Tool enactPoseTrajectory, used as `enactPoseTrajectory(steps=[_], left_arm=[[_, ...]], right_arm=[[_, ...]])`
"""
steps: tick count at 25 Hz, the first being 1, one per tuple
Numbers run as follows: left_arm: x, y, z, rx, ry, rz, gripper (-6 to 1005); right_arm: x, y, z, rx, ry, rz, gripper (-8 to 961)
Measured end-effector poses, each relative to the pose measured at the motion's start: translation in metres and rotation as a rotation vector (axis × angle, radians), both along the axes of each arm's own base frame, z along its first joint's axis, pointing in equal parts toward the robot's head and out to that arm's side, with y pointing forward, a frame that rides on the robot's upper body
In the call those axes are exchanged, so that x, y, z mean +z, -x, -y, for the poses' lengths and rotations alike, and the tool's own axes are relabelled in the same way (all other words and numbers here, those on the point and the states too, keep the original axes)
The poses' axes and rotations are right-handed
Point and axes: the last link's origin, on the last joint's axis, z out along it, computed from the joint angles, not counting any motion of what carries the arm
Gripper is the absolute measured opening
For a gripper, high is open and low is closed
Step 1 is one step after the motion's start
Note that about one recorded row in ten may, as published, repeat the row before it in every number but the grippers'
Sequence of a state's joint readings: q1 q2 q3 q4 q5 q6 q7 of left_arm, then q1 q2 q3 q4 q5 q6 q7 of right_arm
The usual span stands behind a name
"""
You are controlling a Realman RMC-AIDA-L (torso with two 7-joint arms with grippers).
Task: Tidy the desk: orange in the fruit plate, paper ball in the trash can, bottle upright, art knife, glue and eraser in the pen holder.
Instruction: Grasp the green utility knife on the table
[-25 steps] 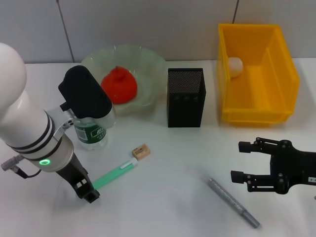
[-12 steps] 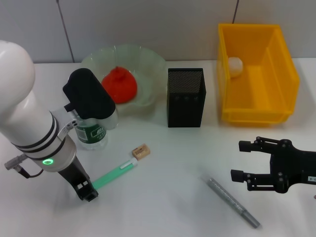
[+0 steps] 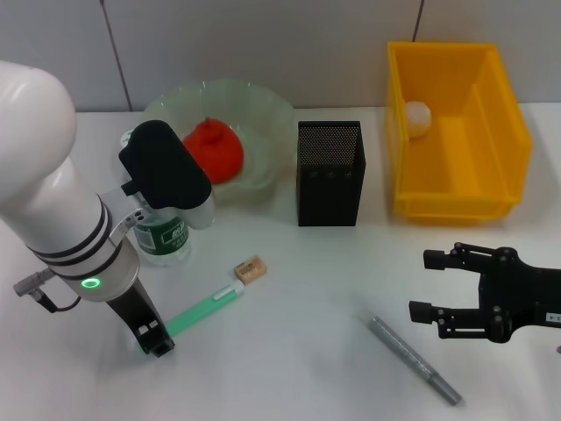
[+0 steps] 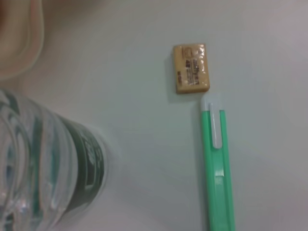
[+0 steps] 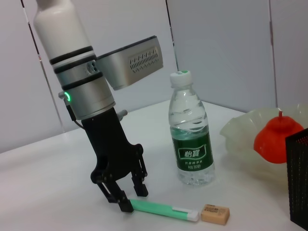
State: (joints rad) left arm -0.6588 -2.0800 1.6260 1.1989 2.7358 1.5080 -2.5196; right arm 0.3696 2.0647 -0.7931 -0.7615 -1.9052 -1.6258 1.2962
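**Left gripper down at the green knife**

Left gripper (image 3: 156, 340) lowered to the table (image 3: 307, 289), fingers (image 5: 126, 204) spread open astride the near end of the green art knife (image 3: 203, 308), touching the table by its tip; not closed on it. Knife lying flat, white end just beside the eraser (image 3: 250, 268). Bottle (image 3: 163, 235) upright behind the knife, partly hidden by the left arm, near the fruit plate (image 3: 272, 110). Orange (image 3: 215, 149) in the fruit plate. Paper ball (image 3: 417, 117) inside the trash can (image 3: 508, 132), against its left wall. Pen holder (image 3: 330, 174) standing between plate and trash can. Grey pen-like stick (image 3: 412, 358) lying flat near the right gripper (image 3: 423, 285), which hovers low at the right side, jaws open, holding nothing.
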Motion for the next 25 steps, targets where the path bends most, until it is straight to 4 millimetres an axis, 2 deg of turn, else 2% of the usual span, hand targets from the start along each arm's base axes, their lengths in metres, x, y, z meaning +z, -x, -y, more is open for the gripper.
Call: enactPoseTrajectory(steps=[25], left_arm=[[-0.0042,0.0036,-0.0017,0.023,0.009,-0.013,308]], right_arm=[[-0.0036,0.0016,-0.003,-0.005,0.005,-0.005,783]])
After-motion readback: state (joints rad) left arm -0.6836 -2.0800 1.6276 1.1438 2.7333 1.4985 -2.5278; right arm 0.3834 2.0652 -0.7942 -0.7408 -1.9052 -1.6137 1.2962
